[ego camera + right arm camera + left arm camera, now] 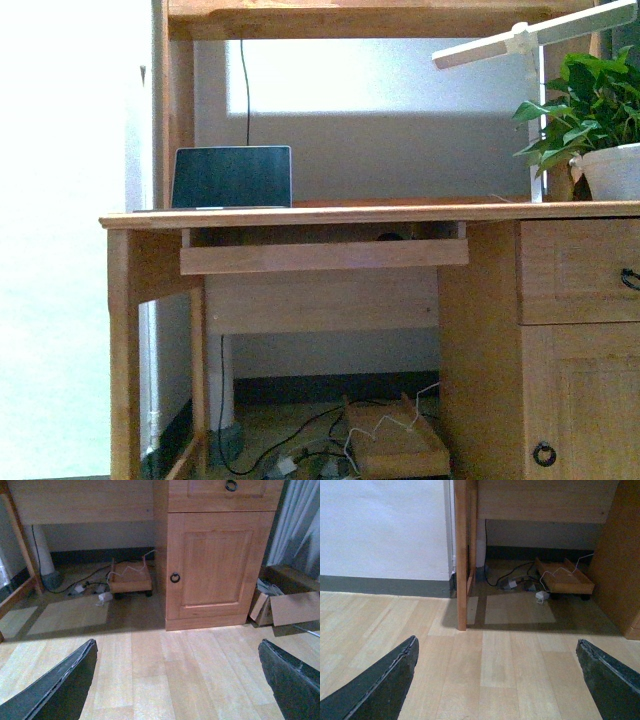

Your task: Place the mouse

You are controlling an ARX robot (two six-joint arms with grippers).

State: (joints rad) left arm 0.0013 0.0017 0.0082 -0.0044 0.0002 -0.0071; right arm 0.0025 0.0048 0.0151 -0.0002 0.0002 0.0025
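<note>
A small dark rounded shape peeks over the front board of the pull-out keyboard tray under the desk top; it is too small to tell whether it is the mouse. Neither gripper shows in the front view. My left gripper is open and empty, low over the wooden floor in front of the desk's left leg. My right gripper is open and empty, low over the floor in front of the desk's cabinet door.
A dark-screened laptop stands on the desk top. A potted plant and a white lamp are at its right end. Cables and a wheeled wooden stand lie under the desk. Cardboard boxes sit right of the cabinet.
</note>
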